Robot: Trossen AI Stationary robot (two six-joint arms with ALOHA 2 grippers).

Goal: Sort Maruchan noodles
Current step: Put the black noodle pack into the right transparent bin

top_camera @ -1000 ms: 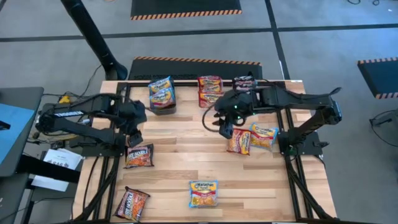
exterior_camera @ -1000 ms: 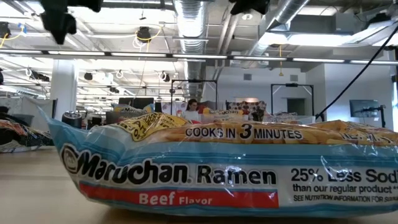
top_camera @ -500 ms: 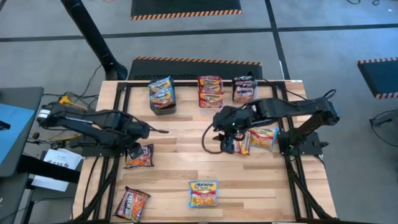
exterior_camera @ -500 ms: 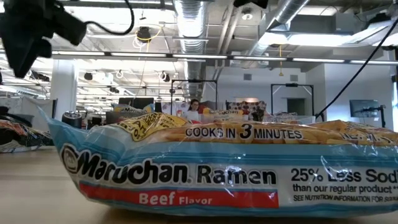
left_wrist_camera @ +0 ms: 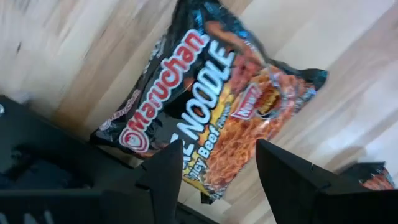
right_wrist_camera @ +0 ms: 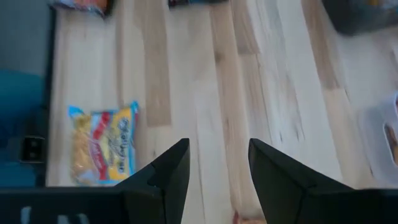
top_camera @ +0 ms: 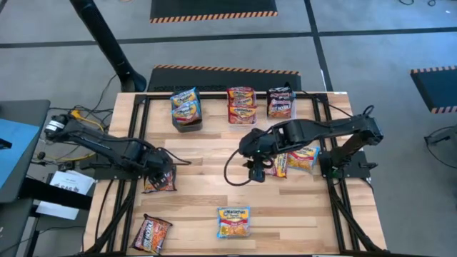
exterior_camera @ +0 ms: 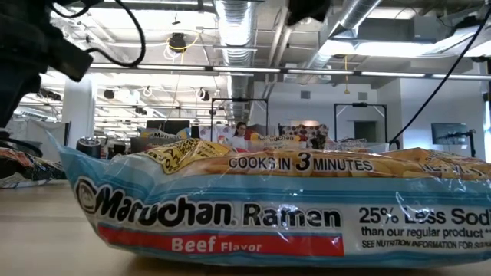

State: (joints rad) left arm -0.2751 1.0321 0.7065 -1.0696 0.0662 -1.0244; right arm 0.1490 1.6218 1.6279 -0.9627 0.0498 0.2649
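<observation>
My left gripper [left_wrist_camera: 217, 168] is open and points down just above a black/red Maruchan packet [left_wrist_camera: 211, 118], which lies flat near the table's left side [top_camera: 158, 182]. My right gripper [right_wrist_camera: 217, 163] is open over bare wood at mid-table [top_camera: 257, 171]. It is just left of a red/orange packet [top_camera: 277, 164] and a light blue/yellow packet [top_camera: 304, 157], both lying flat. Another light blue/yellow packet [top_camera: 233, 221] lies by the near edge, fills the low view [exterior_camera: 261, 215] and shows in the right wrist view [right_wrist_camera: 102, 146]. A second black/red packet [top_camera: 151, 233] lies at the near left corner.
Three bins stand along the far edge. One holds light blue/yellow packets [top_camera: 186, 111], one red/orange packets [top_camera: 241, 104] and one black/red packets [top_camera: 280, 103]. Black frame rails [top_camera: 136, 143] run along both table sides. Bare wood [top_camera: 207, 153] lies between the arms.
My left gripper has swung toward the near edge and come down over the black/red packet at the left. My right gripper has moved toward the near edge and slightly left, away from the bins, to beside the red/orange packet. No packet has shifted.
</observation>
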